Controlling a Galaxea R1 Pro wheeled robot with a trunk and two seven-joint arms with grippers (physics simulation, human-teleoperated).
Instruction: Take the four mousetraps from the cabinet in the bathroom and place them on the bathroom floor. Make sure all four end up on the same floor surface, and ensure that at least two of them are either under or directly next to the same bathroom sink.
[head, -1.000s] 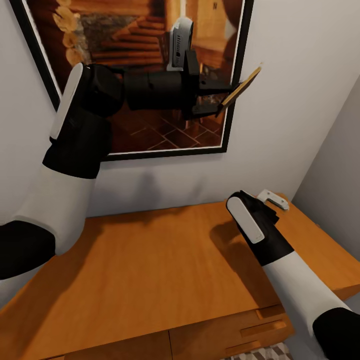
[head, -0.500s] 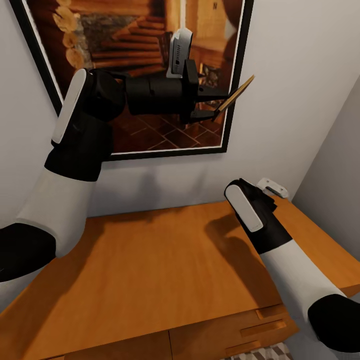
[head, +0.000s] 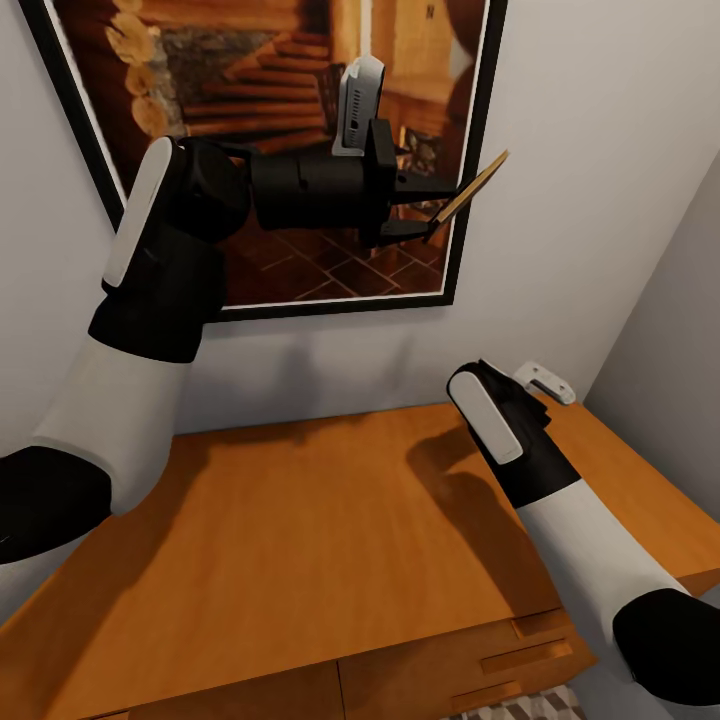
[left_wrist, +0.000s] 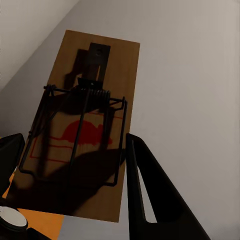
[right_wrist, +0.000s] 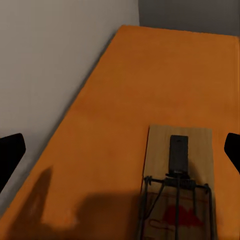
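Looking down from the head camera, we see the low orange-brown wooden cabinet (head: 330, 540) with its flat top against a pale wall. Above the cabinet's left half, our left gripper (head: 432, 208) is raised in front of a dark-framed picture of a wooden interior (head: 290, 150); its black jaws are clamped on a thin tan wooden mousetrap (head: 470, 192), tilted edge-on. The left wrist camera shows that trap (left_wrist: 82, 145) with its dark wire bar, spring and red mark, one black finger (left_wrist: 150, 195) pressed to its edge. Over the cabinet's right rear corner, our right arm (head: 560, 500) reaches down. The right wrist camera shows a second tan mousetrap (right_wrist: 177, 185) lying flat on the cabinet top (right_wrist: 150, 100), between widely parted black fingertips (right_wrist: 10, 155).
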